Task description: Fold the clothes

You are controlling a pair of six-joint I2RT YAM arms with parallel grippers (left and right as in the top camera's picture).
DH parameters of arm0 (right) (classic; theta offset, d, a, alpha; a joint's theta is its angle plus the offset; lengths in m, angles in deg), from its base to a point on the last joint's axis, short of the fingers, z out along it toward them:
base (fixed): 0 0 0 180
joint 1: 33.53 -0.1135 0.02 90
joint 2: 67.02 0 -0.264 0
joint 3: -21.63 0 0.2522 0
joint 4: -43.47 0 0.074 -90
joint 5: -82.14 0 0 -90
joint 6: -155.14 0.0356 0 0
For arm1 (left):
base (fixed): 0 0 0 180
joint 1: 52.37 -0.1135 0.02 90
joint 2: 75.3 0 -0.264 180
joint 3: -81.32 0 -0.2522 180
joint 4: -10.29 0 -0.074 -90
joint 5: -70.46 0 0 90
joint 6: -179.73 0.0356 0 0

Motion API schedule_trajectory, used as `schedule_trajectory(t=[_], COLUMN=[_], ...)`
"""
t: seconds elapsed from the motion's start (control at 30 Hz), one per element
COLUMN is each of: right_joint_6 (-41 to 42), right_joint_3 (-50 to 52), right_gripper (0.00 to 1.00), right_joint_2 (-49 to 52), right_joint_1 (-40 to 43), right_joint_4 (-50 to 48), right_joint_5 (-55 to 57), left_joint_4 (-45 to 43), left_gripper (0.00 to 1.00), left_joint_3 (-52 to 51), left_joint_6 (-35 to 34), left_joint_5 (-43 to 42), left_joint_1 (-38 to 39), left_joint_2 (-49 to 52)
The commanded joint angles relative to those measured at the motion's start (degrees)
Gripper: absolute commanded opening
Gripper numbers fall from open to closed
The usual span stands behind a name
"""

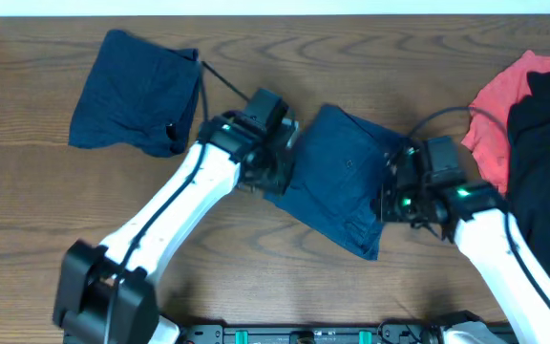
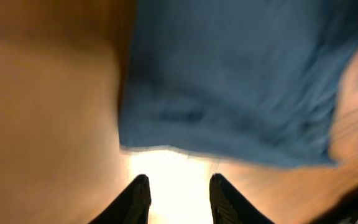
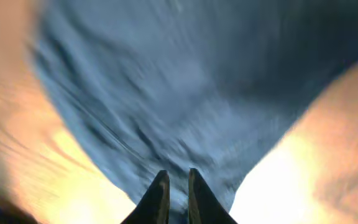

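At the far left of the tabletop (image 1: pixel 27 191) lies the left navy garment (image 1: pixel 132 91), spread roughly flat with one corner turned toward the left arm. It lies apart from both arms.

The left gripper (image 2: pixel 178 182) sits at the left edge of the middle navy shorts (image 1: pixel 342 177). In the left wrist view its jaws stand a little apart with only bare wood between them, and the hem of the shorts lies just ahead of the tips. It holds nothing.

The middle navy shorts lie aslant across the centre of the tabletop, between the two arms, with a pocket seam showing on top.

The right gripper (image 3: pixel 174 175) is above the right part of these shorts. Its jaws are drawn narrow, with blue cloth showing in the slit between them, but they hold nothing; the fabric lies below them. The right wrist view is blurred.

At the far right the coral-red garment (image 1: pixel 499 96) lies partly under the black garment (image 1: pixel 547 162), which reaches the edge of the picture
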Motion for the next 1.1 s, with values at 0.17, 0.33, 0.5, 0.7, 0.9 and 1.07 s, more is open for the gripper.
schedule_trajectory(t=[0.17, 0.33, 0.5, 0.7, 0.9, 1.07], right_joint_6=[9.1, 10.5, 10.5, 10.5, 2.9, -3.2], right_joint_3=[1.9, 2.5, 2.5, 2.5, 1.9, 0.9], right_gripper=[0.11, 0.10, 0.06, 0.03, 0.06, 0.07], right_joint_2=[3.3, 11.9, 22.3, 30.3, 28.5, 19.6], right_joint_1=[1.6, 2.9, 5.8, 10.1, 12.7, 12.6], right_joint_4=[-7.2, -13.4, -18.6, -20.3, -18.4, -13.4], right_joint_5=[16.5, 21.1, 21.1, 21.1, 14.3, 5.2], left_joint_4=[-7.9, -7.9, -7.0, -1.4, 2.3, 2.0], left_gripper=[0.28, 0.28, 0.28, 0.28, 0.28, 0.33], left_joint_3=[-3.4, -3.8, -3.8, -3.8, -3.5, -2.1], left_joint_6=[0.8, 0.8, 1.5, 3.2, 3.1, 3.2], left_joint_5=[-0.8, -6.9, -6.5, 1.7, 1.3, 0.4], left_joint_1=[-0.1, 0.0, 0.0, -0.7, -3.0, -4.4], left_joint_2=[5.9, 11.2, 14.0, 13.9, 11.7, 7.1])
